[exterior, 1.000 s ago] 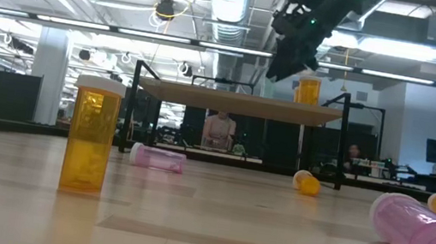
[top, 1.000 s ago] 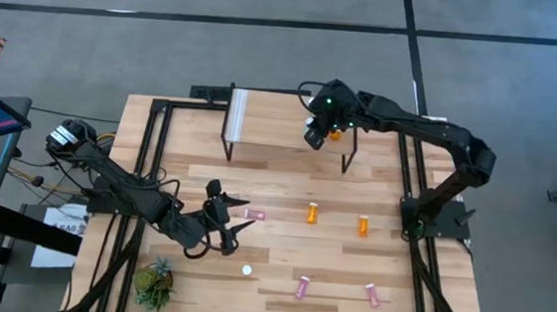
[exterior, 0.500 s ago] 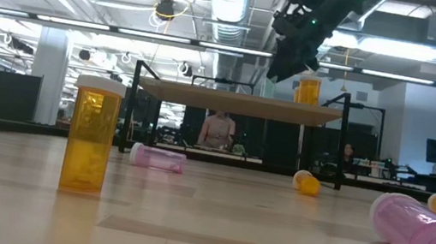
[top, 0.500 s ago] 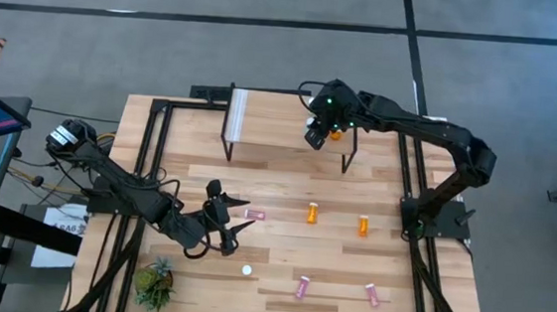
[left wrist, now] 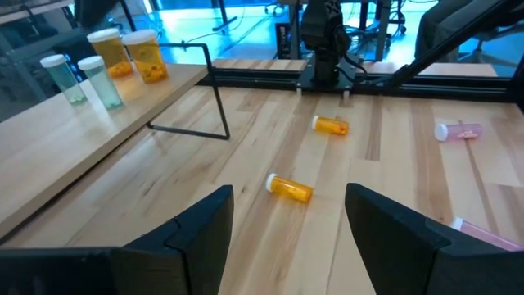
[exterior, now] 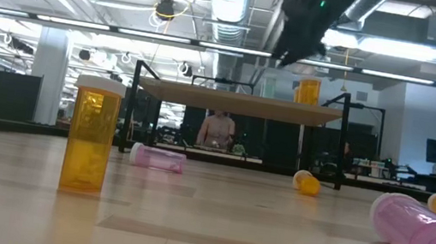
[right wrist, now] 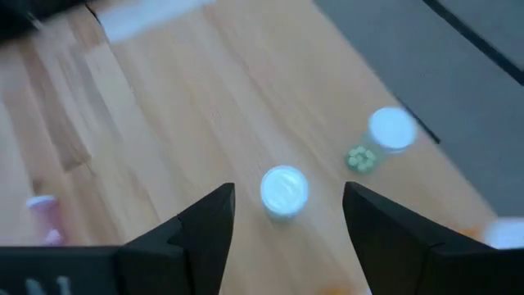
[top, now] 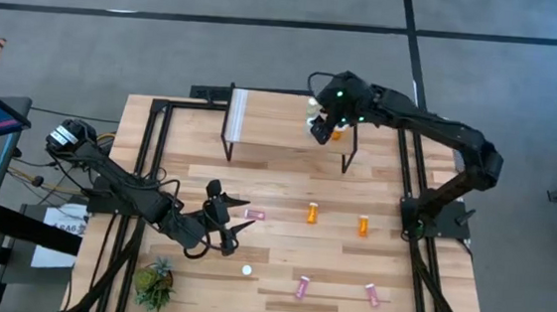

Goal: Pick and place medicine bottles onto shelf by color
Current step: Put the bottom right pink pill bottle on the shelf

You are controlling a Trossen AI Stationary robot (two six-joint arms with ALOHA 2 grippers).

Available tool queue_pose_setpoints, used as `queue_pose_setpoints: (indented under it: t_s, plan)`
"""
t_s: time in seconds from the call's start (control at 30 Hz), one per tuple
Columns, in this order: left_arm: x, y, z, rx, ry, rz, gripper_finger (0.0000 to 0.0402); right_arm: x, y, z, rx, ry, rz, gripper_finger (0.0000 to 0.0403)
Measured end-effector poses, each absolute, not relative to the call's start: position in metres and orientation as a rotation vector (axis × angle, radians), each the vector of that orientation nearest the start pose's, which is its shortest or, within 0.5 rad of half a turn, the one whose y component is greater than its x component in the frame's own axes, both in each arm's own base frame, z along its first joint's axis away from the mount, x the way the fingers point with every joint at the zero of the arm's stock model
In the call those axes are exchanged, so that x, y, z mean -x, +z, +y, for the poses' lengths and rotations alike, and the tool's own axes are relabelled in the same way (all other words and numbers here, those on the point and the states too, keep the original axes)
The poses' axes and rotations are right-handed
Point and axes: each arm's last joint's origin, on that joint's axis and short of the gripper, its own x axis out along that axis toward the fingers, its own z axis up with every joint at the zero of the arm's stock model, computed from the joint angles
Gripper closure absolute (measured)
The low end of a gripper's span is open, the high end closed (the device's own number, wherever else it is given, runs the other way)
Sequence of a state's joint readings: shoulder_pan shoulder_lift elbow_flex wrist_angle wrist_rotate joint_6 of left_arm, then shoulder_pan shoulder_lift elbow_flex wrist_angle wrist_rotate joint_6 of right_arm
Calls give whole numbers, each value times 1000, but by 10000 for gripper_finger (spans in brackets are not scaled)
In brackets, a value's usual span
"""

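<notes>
Here the shelf (top: 287, 117) stands at the far side of the bench (top: 280, 261), carrying two teal bottles (left wrist: 82, 78) and two orange bottles (left wrist: 131, 56) upright near its right end, the teal pair side by side and just beside the orange pair. In the right wrist view one teal bottle (right wrist: 284, 191) shows its white cap straight below, between the spread fingers (right wrist: 188, 233), not touched by them. The right gripper (top: 323, 125) hangs above that end of the shelf, fingers released and holding nothing.

On the bench, two orange bottles (top: 312, 213) lie in the middle right, well apart from the shelf. A pink bottle (top: 255, 214) lies just beside the left gripper (top: 224, 221), and two more pink bottles (top: 303, 287) lie nearer the front edge. An upright orange bottle stands near the small green plant (top: 154, 283). The left gripper is held well above the bench with its fingers (left wrist: 188, 233) part open and empty.
</notes>
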State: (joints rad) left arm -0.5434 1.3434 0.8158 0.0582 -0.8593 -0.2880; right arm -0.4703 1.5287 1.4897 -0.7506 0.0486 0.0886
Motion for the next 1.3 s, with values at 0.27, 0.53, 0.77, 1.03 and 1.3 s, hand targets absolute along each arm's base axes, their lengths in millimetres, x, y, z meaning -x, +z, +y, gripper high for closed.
queue_pose_setpoints:
  t_s: [0.27, 0.53, 0.77, 1.03, 1.3]
  plan:
    - [-251, 250, -126, -2, 336, 316, 177, -251, 403, -97, -290, -461, 704, 152]
    - [-251, 250, -126, 14, 341, 307, 177, -225, 403, 11, -302, -303, 789, 152]
    - [-255, 247, -128, 13, 345, 300, 177, -213, 368, 93, -234, -260, 821, 152]
    - [-275, 228, -135, -36, 262, 313, 177, -210, 307, 157, -155, -249, 961, 152]
    - [-279, 222, -133, -30, 250, 336, 177, -214, 261, 180, -169, -280, 1108, 156]
